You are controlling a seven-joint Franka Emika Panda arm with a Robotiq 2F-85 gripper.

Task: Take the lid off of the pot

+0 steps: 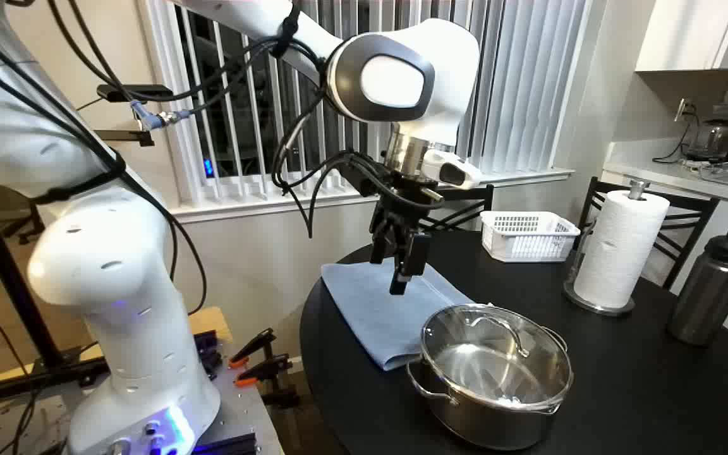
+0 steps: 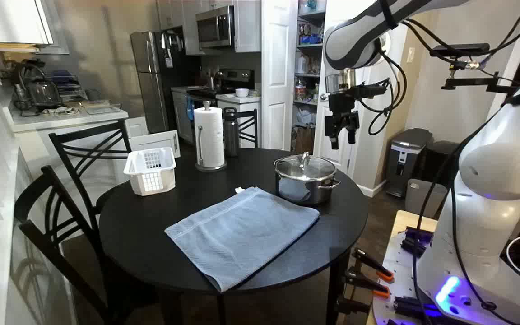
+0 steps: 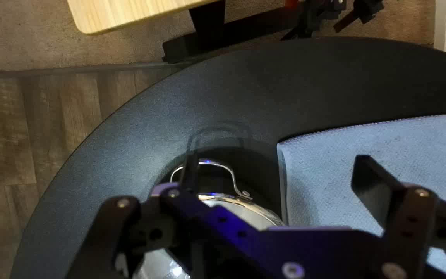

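The shiny steel pot (image 1: 490, 420) stands on the black round table, and it also shows in an exterior view (image 2: 303, 192). The see-through glass lid (image 1: 478, 354) with a metal rim and an arched metal handle sits on the pot; it also shows there (image 2: 321, 169). My gripper (image 1: 389, 275) is open and empty, above the table and higher than the lid, apart from it in both exterior views (image 2: 343, 141). In the wrist view the gripper's fingers (image 3: 279, 162) are spread wide. Part of the lid (image 3: 248, 213) and one pot side handle (image 3: 217, 162) show there; the lid's handle is hidden.
A blue-grey cloth (image 1: 383, 309) lies flat beside the pot. A white basket (image 1: 528, 240), a paper towel roll (image 1: 620, 253) on a stand and a tall dark metal bottle (image 1: 711, 291) stand farther off on the table. Black chairs (image 2: 84, 144) stand around it.
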